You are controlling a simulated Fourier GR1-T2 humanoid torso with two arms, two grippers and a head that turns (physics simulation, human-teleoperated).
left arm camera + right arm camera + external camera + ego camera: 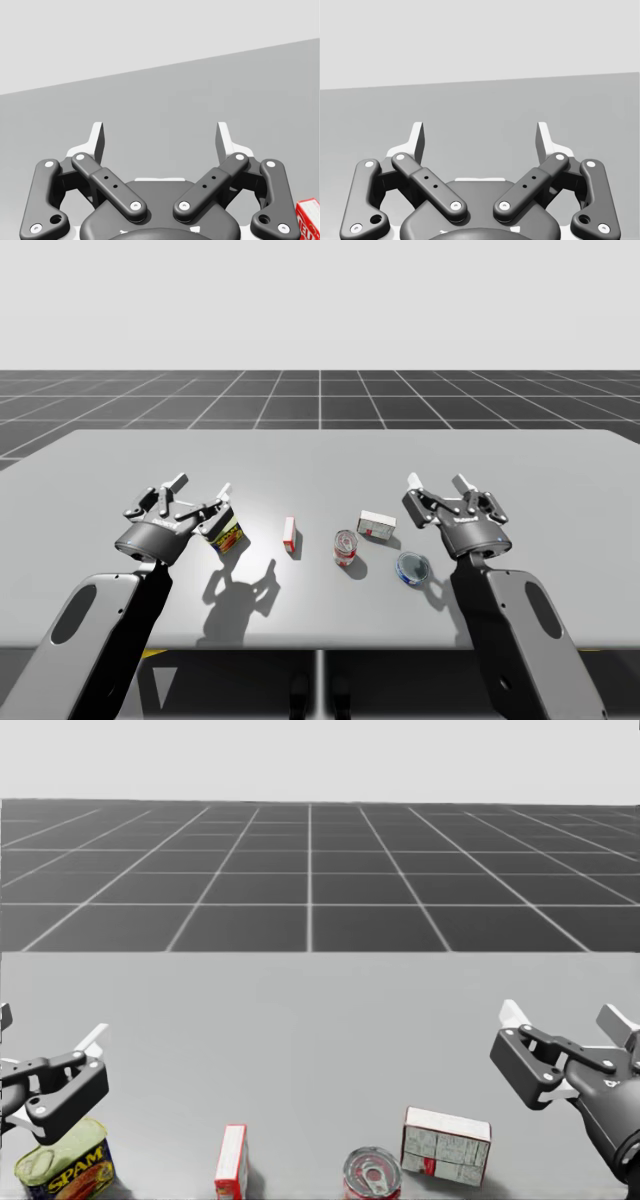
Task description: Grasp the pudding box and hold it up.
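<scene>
While hovering with left gripper (201, 484), right gripper (437, 481) spread wide, empty | risk: grabbing red box (289, 533) centre-left instead of white box (377, 525) centre-right, likelier pudding | cause: lookalikes

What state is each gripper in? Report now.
My black two-finger left gripper: open, holding nothing.
My black two-finger right gripper: open, holding nothing.
</scene>
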